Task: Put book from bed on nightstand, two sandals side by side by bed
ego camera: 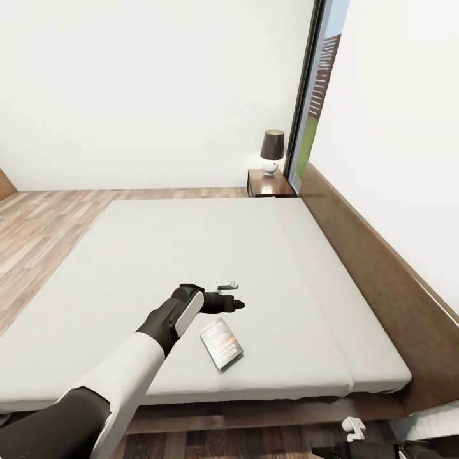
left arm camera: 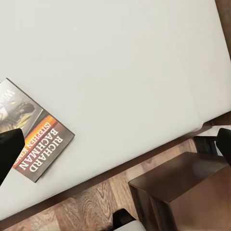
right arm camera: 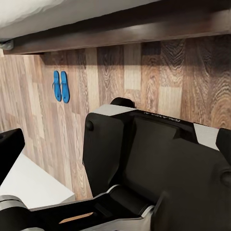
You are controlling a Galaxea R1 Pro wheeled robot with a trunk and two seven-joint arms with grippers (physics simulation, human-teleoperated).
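Note:
The book [ego camera: 222, 344] lies flat on the bed's grey mattress [ego camera: 191, 255], near the front edge. My left gripper [ego camera: 236, 305] hovers over the mattress just beyond it. In the left wrist view the book [left arm camera: 41, 144] lies beside one dark fingertip [left arm camera: 9, 151], and my left gripper [left arm camera: 116, 147] is open and holds nothing. The two blue sandals [right arm camera: 61, 86] lie side by side on the wood floor next to the bed frame [right arm camera: 120, 29]. My right gripper [right arm camera: 116, 147] is open above the robot's base.
A nightstand [ego camera: 271, 185] with a dark-shaded lamp [ego camera: 272, 152] stands at the bed's far corner by the window. Another dark-brown nightstand [left arm camera: 183, 187] sits off the near corner. The headboard [ego camera: 382, 268] runs along the right side. Wood floor [ego camera: 38, 223] lies to the left.

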